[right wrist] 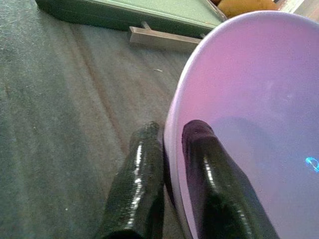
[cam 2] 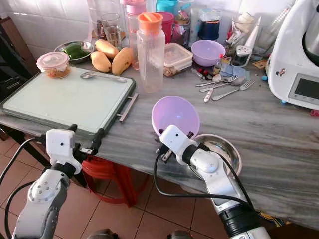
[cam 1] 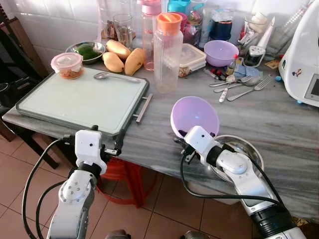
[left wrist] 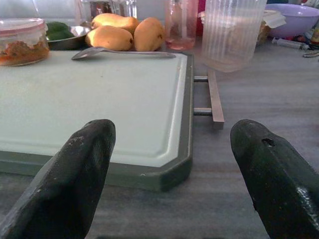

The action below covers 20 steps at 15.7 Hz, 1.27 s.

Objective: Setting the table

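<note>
1. Low in the centre of the left eye view, the right gripper [cam 1: 180,138] pinches the rim of a lilac bowl [cam 1: 195,116]; the right wrist view shows one finger [right wrist: 137,174] outside the wall and the other inside, pressed together on the plastic.
2. That bowl is tipped up on edge, its open face turned toward the camera, held over the grey marble tabletop [cam 1: 279,124] just up and left of a steel bowl [cam 1: 247,148] that sits at the near edge under the right arm.
3. At the lower left of the frame, the left gripper [cam 1: 102,144] hovers at the near edge of the tabletop with its fingers spread wide and nothing between them, aimed at the near right corner of the green tray [cam 1: 84,102].
4. The tray lies up and left of the held bowl, well apart from it, with its long axis running left to right across the frame and its metal handle [cam 1: 143,108] on the side nearer the bowl.
5. On the tray's far edge sit a lidded food container [cam 1: 67,64] and a spoon [cam 1: 115,76], leaving its near part bare.
6. Judging by this layout, the next move turns on levelling the bowl and setting it down on the marble about where it is; the right arm already holds it, while the left is nearer the tray and could steady it.
7. A clear bottle [cam 1: 167,52] with an orange cap stands just beyond the handle.
</note>
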Motion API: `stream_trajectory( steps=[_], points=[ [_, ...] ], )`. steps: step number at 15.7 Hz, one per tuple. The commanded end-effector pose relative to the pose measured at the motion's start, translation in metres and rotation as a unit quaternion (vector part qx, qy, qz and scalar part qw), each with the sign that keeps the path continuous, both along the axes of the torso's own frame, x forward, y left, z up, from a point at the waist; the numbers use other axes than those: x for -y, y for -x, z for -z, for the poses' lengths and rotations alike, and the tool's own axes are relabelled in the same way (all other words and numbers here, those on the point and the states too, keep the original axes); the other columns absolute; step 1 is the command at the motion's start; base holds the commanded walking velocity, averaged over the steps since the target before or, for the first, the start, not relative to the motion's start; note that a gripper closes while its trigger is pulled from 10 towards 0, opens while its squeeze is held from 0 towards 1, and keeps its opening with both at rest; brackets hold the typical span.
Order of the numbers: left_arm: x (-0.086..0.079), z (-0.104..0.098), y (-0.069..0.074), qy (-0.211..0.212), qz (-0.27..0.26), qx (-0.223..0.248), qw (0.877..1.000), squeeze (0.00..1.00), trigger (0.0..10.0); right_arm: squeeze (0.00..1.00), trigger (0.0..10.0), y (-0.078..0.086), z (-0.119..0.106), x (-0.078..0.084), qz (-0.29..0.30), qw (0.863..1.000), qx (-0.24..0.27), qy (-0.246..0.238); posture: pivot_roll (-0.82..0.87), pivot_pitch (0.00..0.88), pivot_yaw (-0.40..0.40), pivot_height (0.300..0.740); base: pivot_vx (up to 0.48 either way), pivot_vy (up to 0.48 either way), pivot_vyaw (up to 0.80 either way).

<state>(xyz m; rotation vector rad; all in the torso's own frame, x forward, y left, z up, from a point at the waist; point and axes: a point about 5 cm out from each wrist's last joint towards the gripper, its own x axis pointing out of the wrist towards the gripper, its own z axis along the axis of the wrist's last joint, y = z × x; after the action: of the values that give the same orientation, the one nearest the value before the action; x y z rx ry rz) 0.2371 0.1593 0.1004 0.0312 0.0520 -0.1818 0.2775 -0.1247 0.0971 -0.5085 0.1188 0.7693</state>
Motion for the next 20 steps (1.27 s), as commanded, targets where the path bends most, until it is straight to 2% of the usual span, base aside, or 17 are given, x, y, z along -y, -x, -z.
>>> stream_trajectory(
  steps=[1,5,15,20],
  points=[
    [0.0,0.001,-0.002,-0.003,0.005,-0.005,1.0,0.0,10.0,1.0,10.0,-0.003,-0.01,-0.002,-0.005,1.0,0.019,0.0,-0.02,0.0,0.022,0.74,0.0,0.0,0.0],
    [0.0,0.004,-0.003,-0.006,0.006,-0.012,1.0,0.0,10.0,1.0,10.0,-0.003,-0.011,-0.001,-0.008,1.0,0.023,0.003,-0.02,0.0,0.022,0.74,0.0,0.0,0.0],
    [0.001,0.007,-0.006,-0.009,0.013,-0.021,1.0,0.0,10.0,1.0,10.0,-0.011,-0.029,0.001,-0.004,0.997,0.07,0.018,-0.03,0.0,0.031,0.74,0.0,0.0,0.0],
    [0.001,0.009,-0.007,-0.013,0.015,-0.028,0.999,0.0,10.0,1.0,10.0,-0.009,-0.03,0.0,-0.009,0.998,0.059,0.008,-0.03,0.0,0.031,0.74,0.0,0.0,0.0]
  ],
)
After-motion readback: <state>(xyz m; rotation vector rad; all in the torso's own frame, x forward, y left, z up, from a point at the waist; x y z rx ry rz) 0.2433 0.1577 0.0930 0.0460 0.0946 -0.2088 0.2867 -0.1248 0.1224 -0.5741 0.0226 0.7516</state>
